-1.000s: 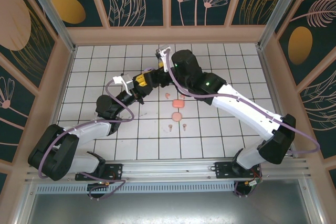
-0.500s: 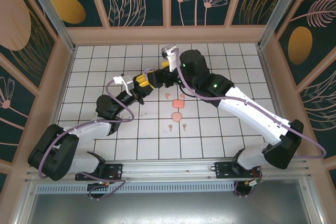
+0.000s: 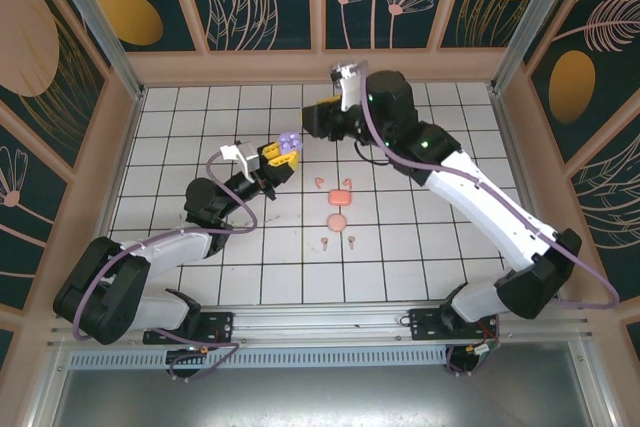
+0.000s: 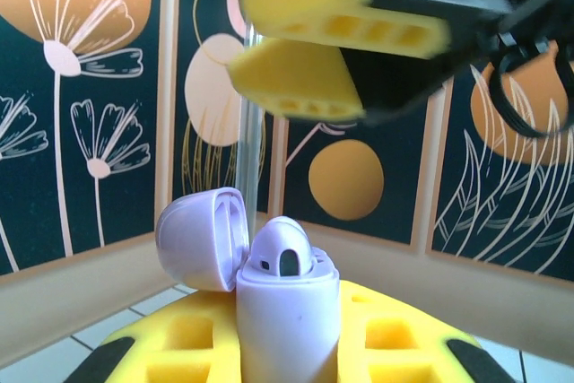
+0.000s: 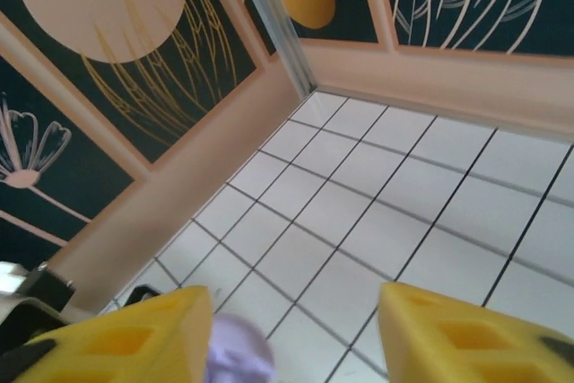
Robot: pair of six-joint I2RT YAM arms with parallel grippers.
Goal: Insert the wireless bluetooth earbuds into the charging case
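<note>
now that my right fingers (image 5: pixel 448 320) have pulled back, apart, one earbud (image 4: pixel 280 253) sits in the case (image 4: pixel 287 325). left fingers (image 4: pixel 421 329) clamp it.

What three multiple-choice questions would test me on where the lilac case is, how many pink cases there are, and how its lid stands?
1. Where is the lilac case? A in the left gripper; B on a shelf; C in a drawer.
2. How many pink cases lie on the tiles? A none; B two; C five.
3. The lilac case's lid is: A open; B shut; C missing.
Answers: A, yellow fingers clamp its base; B, one squarish, one round, mid-floor; A, the lid is tipped back with an earbud seated inside.
</note>
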